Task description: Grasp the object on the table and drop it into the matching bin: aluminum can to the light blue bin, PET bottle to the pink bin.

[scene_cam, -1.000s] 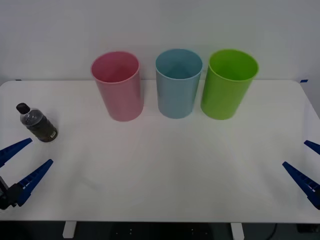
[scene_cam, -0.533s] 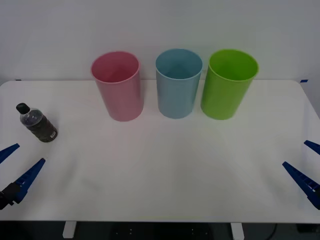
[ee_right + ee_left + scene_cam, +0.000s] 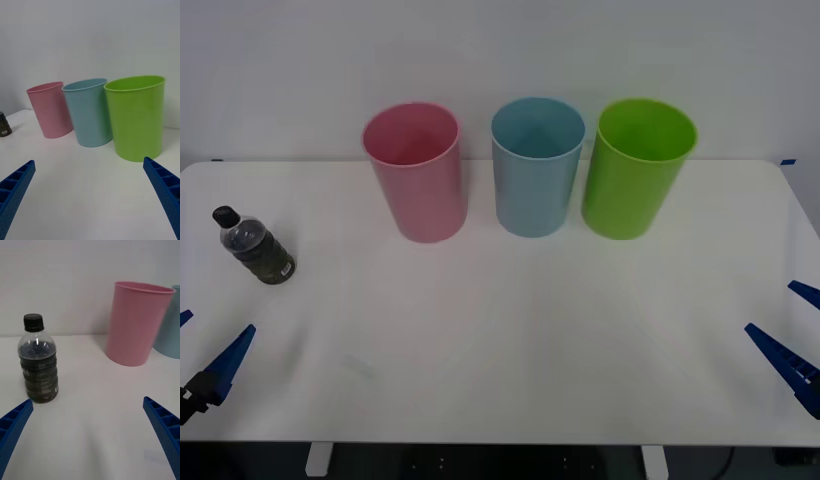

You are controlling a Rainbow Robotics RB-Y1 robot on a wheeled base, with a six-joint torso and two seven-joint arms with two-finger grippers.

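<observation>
Two blue fingers of your left gripper (image 3: 205, 345) have slid back toward the near left corner of the worktop (image 3: 510, 340) over the last second, spread wide and holding nothing. That lowers them and starts to line them up with the PET bottle (image 3: 255, 247), which stands upright and untouched near the left edge, well left of the pink bin (image 3: 416, 172). No grasp has begun, so you likely need to keep lowering and lining up, then close in. Your right gripper (image 3: 792, 338) waits spread at the near right edge.
</observation>
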